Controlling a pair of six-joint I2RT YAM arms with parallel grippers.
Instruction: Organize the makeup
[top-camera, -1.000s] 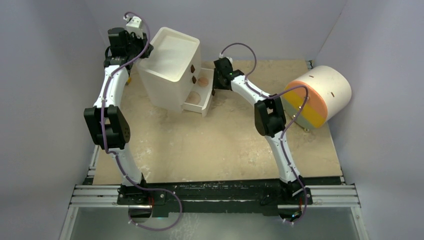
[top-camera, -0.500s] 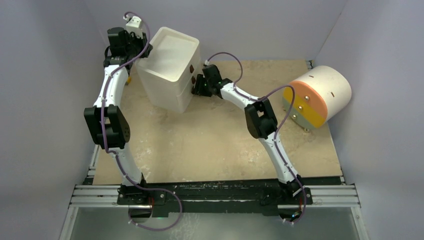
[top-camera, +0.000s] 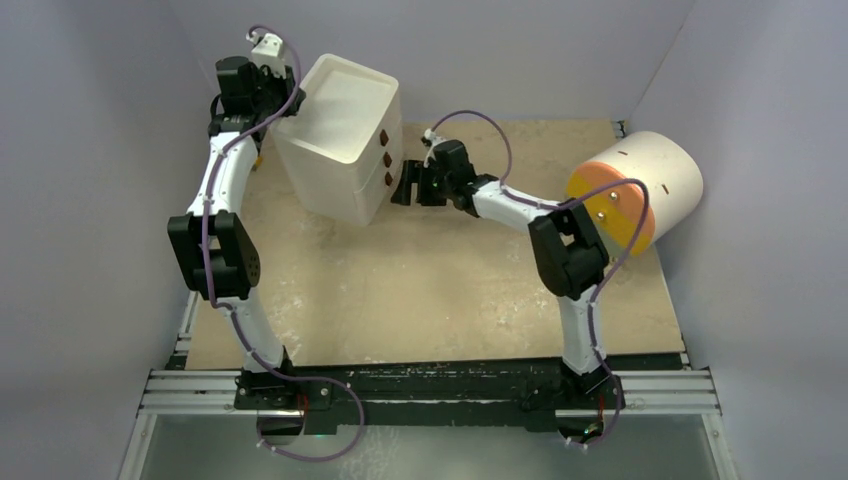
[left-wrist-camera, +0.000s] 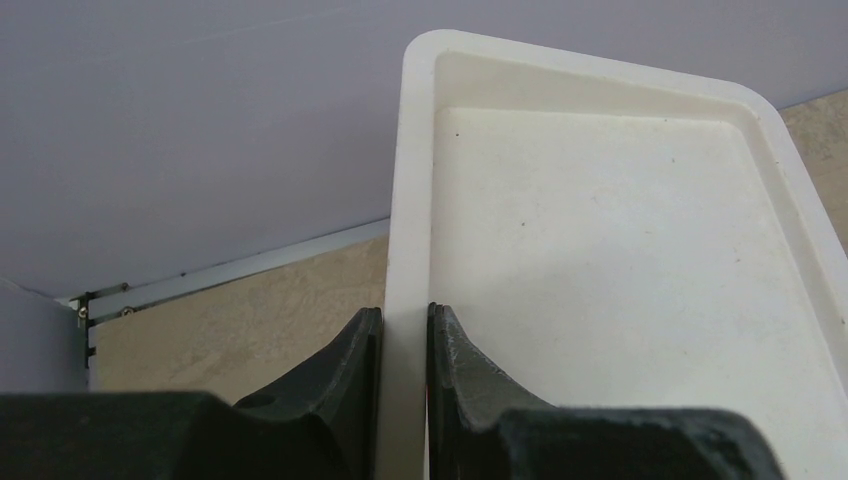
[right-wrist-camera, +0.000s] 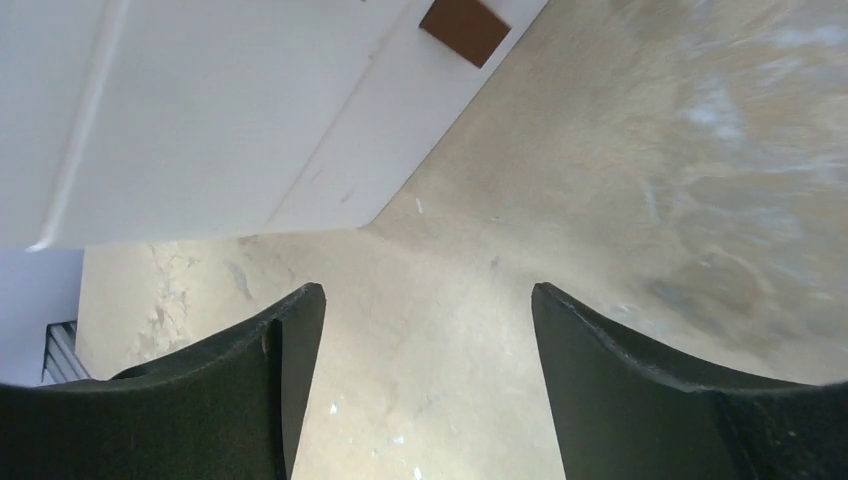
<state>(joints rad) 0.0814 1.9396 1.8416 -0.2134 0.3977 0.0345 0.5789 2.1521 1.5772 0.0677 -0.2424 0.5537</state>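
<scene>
No makeup item shows in any view. The white three-drawer cabinet (top-camera: 340, 140) stands at the back left with all drawers shut; its brown knobs (top-camera: 385, 157) face right. My left gripper (top-camera: 272, 95) is shut on the cabinet's top rim (left-wrist-camera: 405, 250) at its left side, one finger on each side. My right gripper (top-camera: 402, 184) is open and empty, just right of the cabinet's front near the lowest knob (right-wrist-camera: 464, 28), over bare table.
A large white cylinder (top-camera: 640, 190) with an orange-yellow face lies on its side at the right edge of the beige table (top-camera: 430, 290). Grey walls close in the back and both sides.
One second ago the bottom drawer stood open with round pink items inside. My right gripper pushed it shut, then drew back a little to the right. The left arm has not moved.
</scene>
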